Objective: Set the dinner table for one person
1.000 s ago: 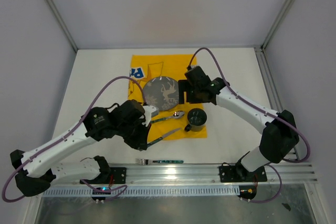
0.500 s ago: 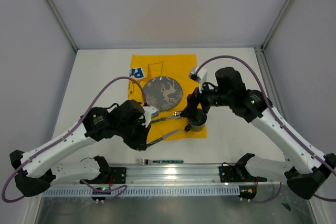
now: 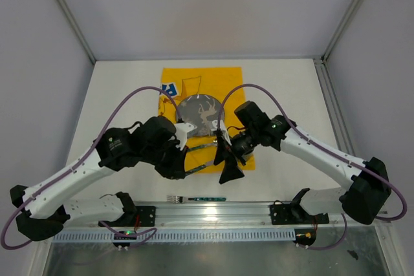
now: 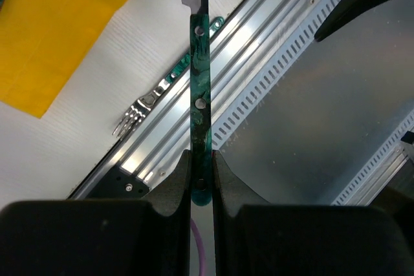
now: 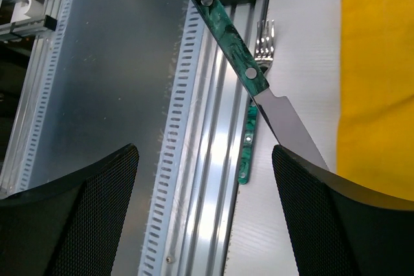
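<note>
Right now left pincer point(image 4: 200, 182) is clenched on the butt end of the knife point(image 4: 199, 75): green marbled handle, 3 rivets, blade pointing away from it. Opposite, right pincer point(image 5: 204, 153) is released, its 2 fingers point(image 5: 71, 218) spread wide. The knife passes diagonally between them; blade tip is near the finger at right of that view, contact cannot tell. Both hang over the near edge of the yellow cloth.

Table: matte white, flat, rectangular, runs from rail to far wall, walled left and right. Bare white strips on either side of the yellow cloth point(image 3: 194, 82) leave room; the middle is crowded by both arms. Grey plate point(image 3: 200, 113) with white deer print sits on the cloth, just behind the pincers. Fork point(image 5: 262, 33), green handle, lies on the table just beside the rail.
</note>
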Available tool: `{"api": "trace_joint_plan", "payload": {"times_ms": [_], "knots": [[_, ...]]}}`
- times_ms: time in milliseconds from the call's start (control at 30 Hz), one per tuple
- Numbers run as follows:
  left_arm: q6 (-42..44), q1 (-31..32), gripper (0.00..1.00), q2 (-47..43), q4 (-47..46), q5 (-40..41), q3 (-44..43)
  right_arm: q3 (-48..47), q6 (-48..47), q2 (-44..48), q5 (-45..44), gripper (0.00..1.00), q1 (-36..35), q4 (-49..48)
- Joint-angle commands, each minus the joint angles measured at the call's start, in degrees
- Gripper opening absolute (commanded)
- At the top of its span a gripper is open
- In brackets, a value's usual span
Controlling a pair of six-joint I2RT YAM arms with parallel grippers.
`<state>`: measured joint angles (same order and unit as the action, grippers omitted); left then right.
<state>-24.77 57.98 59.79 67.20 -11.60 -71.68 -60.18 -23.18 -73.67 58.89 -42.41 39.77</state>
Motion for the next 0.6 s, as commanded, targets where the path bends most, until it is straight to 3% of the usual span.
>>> {"api": "trace_joint_plan", "payload": {"times_ms": [0,400,567], "knots": [[1.3,-0.1,0.00,1.1,-3.8,-1.4,-4.6,-0.5,-1.8,1.0,1.6,0.88,-1.7,-3.5],[2.5,-0.1,0.00,5.4,-5.8,-1.5,-7.6,-2.8,-2.2,-2.4,-0.7,0.87,-2.4,-2.1],[2.1,-0.1,0.00,8.8,-8.4,-6.0,-6.5,-2.7,-1.0,-2.8,-1.6,0.87,-2.4,-3.6]]}}
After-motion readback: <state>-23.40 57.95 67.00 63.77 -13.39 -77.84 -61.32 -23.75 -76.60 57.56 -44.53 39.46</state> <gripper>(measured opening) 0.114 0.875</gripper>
